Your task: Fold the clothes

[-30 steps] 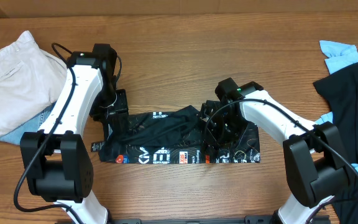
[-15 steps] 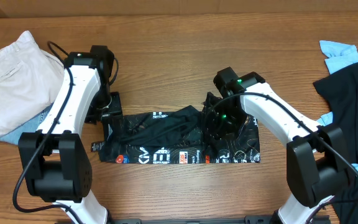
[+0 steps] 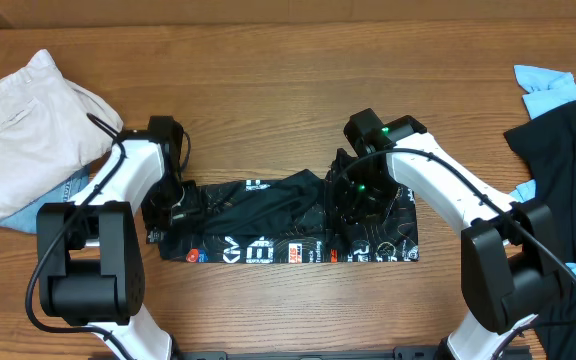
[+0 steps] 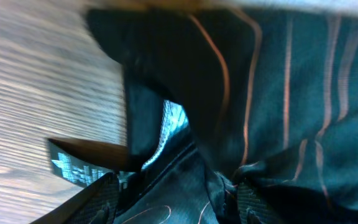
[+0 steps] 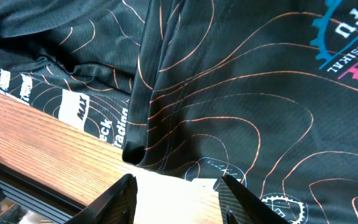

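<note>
- While the jersey (image 3: 268, 225) lies in the near middle of the table (image 3: 288, 80) as one long band, its long axis runs left to right. The near edge carries the row of white and red logos.
- The right gripper (image 3: 353, 200) stands over the right part of this band. In its wrist view the fingers (image 5: 117, 202) are spread apart and grasp nothing, with the near hem just below them.
- The left gripper (image 3: 173, 205) is at the left end of the band (so it is the nearer arm for that end). Its jaws also stand apart, with cloth between them but, as far as the blurred view shows, not pinched.
- Farther off, a pale garment (image 3: 18, 120) lies at the far left. A black garment (image 3: 568, 150) and a light-blue one (image 3: 543, 90) lie at the far right, well apart from the jersey.
</note>
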Robot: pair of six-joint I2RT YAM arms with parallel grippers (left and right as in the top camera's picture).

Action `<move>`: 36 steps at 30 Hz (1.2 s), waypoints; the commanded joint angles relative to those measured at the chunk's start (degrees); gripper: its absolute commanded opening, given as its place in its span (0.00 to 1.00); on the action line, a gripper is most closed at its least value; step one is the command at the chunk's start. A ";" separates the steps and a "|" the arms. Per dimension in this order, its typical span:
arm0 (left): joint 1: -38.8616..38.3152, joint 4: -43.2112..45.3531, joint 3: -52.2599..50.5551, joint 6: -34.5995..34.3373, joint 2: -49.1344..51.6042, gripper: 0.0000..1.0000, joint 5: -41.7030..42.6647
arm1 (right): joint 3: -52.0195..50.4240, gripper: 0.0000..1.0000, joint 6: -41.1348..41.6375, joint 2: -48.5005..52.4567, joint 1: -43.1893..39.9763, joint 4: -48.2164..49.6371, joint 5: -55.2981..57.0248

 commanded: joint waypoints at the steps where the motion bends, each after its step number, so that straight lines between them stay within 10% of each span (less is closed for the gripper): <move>1: 0.13 4.20 -5.11 -1.16 -0.96 0.64 2.97 | 1.31 0.47 0.28 0.15 0.24 0.17 0.57; 11: 0.13 11.45 -11.89 -2.27 -0.85 0.61 3.39 | 1.31 0.47 0.31 0.15 0.24 0.33 0.55; 22: 0.15 14.43 -11.87 -1.84 -0.87 0.09 4.57 | 1.31 0.47 0.31 0.15 0.24 -0.33 0.57; 36: 2.38 11.98 -10.40 -2.95 -0.98 0.04 -0.02 | 1.31 0.47 0.31 0.15 0.24 -1.60 0.66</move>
